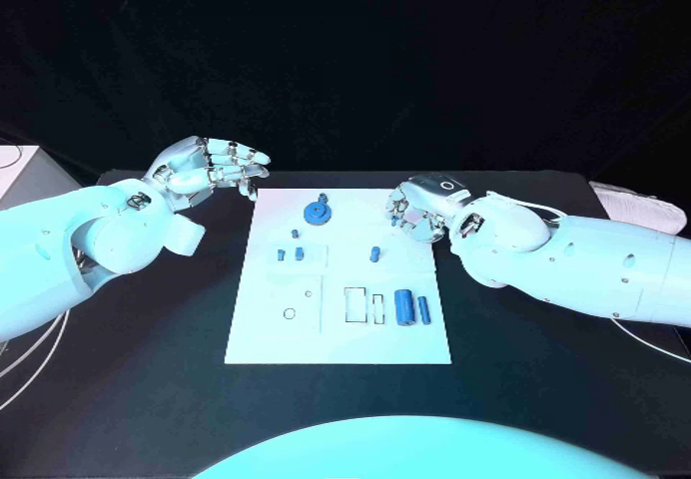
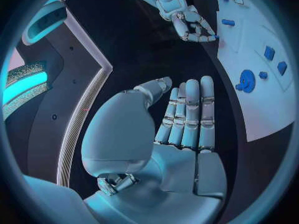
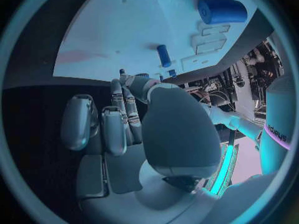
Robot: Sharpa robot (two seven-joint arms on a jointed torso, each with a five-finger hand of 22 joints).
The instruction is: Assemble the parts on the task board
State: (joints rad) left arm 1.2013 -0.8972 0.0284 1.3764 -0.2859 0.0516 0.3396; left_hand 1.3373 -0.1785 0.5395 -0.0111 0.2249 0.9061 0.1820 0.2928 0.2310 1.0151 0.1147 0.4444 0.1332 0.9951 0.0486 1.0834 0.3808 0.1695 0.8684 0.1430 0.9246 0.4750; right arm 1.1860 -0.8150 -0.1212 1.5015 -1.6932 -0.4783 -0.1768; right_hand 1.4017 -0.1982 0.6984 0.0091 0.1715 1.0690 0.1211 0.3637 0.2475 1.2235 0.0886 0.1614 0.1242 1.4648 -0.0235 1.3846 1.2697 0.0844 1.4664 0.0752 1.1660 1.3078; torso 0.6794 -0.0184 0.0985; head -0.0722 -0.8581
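Black table (image 1: 144, 399) with the white task board (image 1: 339, 334) in the middle, small blue parts (image 1: 413, 308) lying on it. Left hand (image 1: 216, 170) empty, fingers apart; right hand (image 1: 417, 212) curled at the board's edge, probably holding a small blue part

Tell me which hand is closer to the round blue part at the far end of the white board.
Right, narrowly. The left hand hovers off the board's far left corner, high above the table. The right hand sits at the board's right edge.

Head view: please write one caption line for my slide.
The left hand, empty, and the right, holding a small blue part, hover beside the white task board with its blue parts.
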